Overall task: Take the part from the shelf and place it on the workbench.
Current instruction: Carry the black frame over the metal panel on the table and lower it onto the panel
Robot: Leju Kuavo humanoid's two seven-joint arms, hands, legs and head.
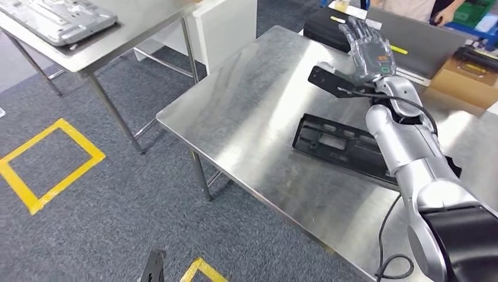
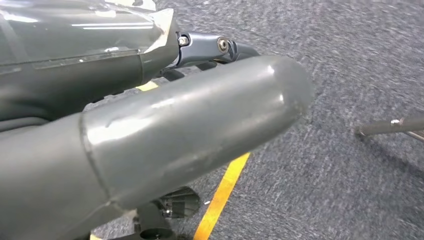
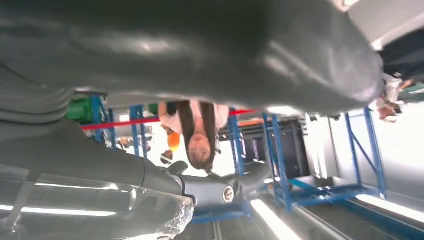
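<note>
The part [image 1: 340, 147], a long black plastic frame, lies flat on the steel workbench [image 1: 252, 117] toward its right side. My right hand [image 1: 367, 47] is raised above the far side of the bench, beyond the part, with its fingers spread and nothing in it. The right wrist view has the same hand [image 3: 200, 50] close up, also holding nothing. My left hand [image 2: 150, 140] hangs over the grey carpet with its thumb stretched out, and it holds nothing.
A second steel table [image 1: 117, 41] at the back left carries a grey metal panel [image 1: 59, 20]. Yellow tape [image 1: 47, 164] marks the carpet. Behind the bench are a black case [image 1: 329, 26], a cardboard box [image 1: 464, 79] and a person [image 1: 411, 6].
</note>
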